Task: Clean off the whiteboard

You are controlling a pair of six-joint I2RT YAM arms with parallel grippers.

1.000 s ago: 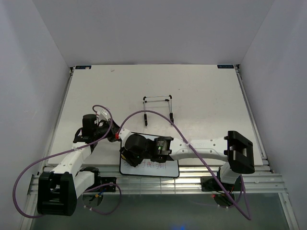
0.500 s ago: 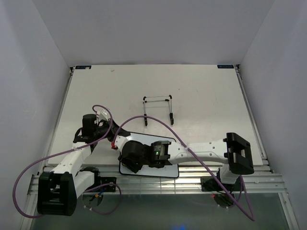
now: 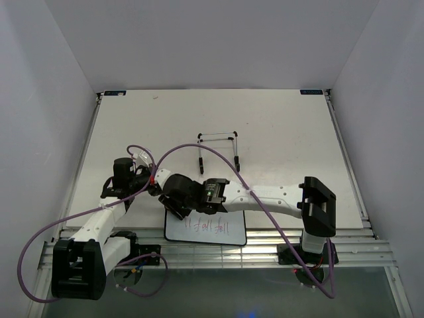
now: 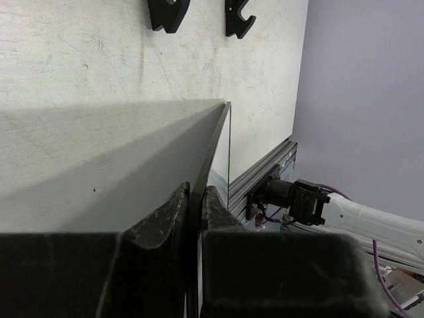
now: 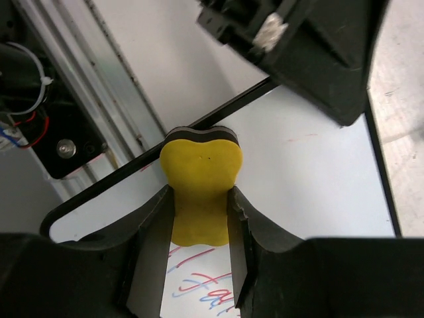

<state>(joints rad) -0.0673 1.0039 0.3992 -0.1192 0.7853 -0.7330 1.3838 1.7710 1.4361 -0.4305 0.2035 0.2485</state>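
The whiteboard (image 3: 207,230) lies at the near table edge with a row of red and blue scribbles on its lower part. My left gripper (image 3: 154,187) is shut on the board's far left edge; in the left wrist view the fingers (image 4: 173,211) clamp the thin board (image 4: 119,159), seen edge-on. My right gripper (image 3: 174,203) is shut on the yellow eraser (image 5: 201,179) and presses it on the board (image 5: 311,172) near its black frame, at the upper left corner. Scribbles (image 5: 199,286) lie just to the right of the eraser. The surface beyond the eraser is blank.
The wire stand (image 3: 218,148) with black feet (image 4: 167,13) stands behind the board at mid table. Aluminium rails (image 3: 265,246) run along the near edge. A purple cable (image 3: 199,154) loops over the right arm. White walls enclose the table.
My right gripper with the eraser has moved from the board's left side up to its upper left corner. The lower scribble row shows again. The left gripper has stayed put.
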